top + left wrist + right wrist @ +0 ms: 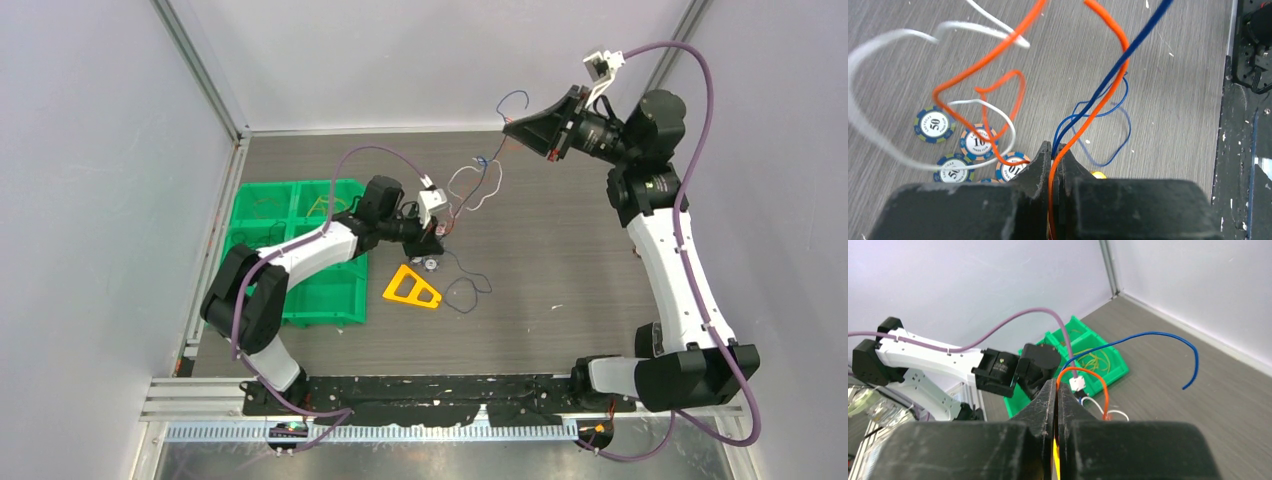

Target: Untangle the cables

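Orange and blue cables (1124,50) span open tabletop (560,250) between left hand (1054,150) and right hand (1057,385), both clamping them.

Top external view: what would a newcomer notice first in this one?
Thin cables in orange, white and blue are strung in mid-air above the table, pinched at both ends: jaws of the left arm low at centre, those of the right arm high just right of centre. Next come the green tray at left and poker chips beneath the left wrist.

matt grey wood-grain table (560,270), glossy green plastic tray (330,295), thin cables (1124,55) in smooth plastic sheathing
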Robot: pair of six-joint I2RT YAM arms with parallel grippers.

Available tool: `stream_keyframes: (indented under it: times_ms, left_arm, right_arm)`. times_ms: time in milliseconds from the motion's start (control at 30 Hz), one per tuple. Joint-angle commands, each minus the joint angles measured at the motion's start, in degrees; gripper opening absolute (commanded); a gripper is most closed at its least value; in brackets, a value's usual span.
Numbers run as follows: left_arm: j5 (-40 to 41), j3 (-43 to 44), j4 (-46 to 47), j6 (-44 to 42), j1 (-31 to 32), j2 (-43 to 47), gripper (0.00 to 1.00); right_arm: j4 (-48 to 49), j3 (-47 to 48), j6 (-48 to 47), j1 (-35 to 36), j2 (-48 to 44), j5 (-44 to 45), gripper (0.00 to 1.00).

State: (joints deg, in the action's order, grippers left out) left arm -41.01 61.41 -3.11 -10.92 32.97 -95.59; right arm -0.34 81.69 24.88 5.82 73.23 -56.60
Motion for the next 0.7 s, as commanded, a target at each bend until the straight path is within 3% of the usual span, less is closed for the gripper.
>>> stream_keyframes:
  times_ms: [0, 233, 300, 367, 467, 667]
  left_arm:
    - [0.45, -0.91, -1.82, -2.63, -1.07, 2.84, 0.0]
    - [-0.38, -2.22, -6.84, -7.95, -2.4, 7.36, 0.0]
    - [-0.41, -1.97, -8.77, -10.1, -2.41, 9.27, 0.33]
    - [-0.92, -1.11, -7.78, -8.69, -2.43, 13.52, 0.52]
    - [-1.64, 1.12, -1.91, -2.26, -2.15, 18.34, 0.62]
    - [-1.95, 12.69, -0.09, 6.66, -1.29, 16.15, 0.64]
  right_arm:
    - [7.22, 2.88, 5.66, -2.03, -1.11, 1.07, 0.05]
    - [6.48, -0.58, 5.78, -3.32, -1.8, 0.47, 0.05]
    - [8.24, -2.07, 7.4, -3.16, -2.2, 0.1, 0.05]
    - [9.41, -3.62, 9.17, -2.87, -2.37, -0.61, 0.05]
    - [11.03, -6.74, 11.87, -1.48, -2.88, -1.45, 0.05]
    - [14.47, -11.18, 13.94, 2.08, -3.83, -0.63, 0.05]
